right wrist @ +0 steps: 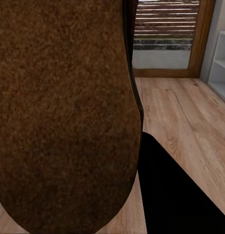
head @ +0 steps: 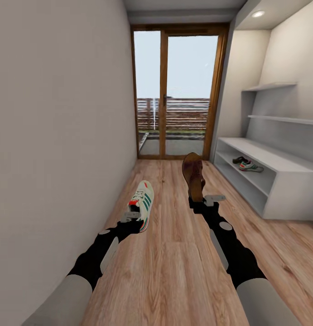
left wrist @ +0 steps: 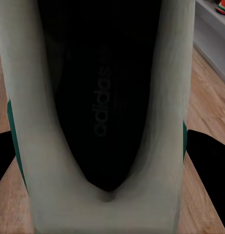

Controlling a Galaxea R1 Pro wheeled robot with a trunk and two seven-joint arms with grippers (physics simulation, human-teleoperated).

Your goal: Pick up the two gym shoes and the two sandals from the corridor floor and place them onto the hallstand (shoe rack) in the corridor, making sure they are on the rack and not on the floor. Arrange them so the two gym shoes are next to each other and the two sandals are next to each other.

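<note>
Head view: gym shoe (head: 143, 204) clamped in left end effector (head: 133, 216), sandal (head: 193, 175) clamped in right end effector (head: 205, 200), both off the corridor floor (head: 174, 262); hallstand (head: 283, 192) lies ahead-right, nearer right arm; second gym shoe (head: 251, 167) on its lower shelf, long axis across the rack.

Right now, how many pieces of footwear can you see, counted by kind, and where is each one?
White lace-up gym shoes with green stripes: 2, one held in the left claw, one on the light-grey shoe rack
Dark brown leather sandals: 2, one held in the right claw, one on the shoe rack
Total: 4
</note>
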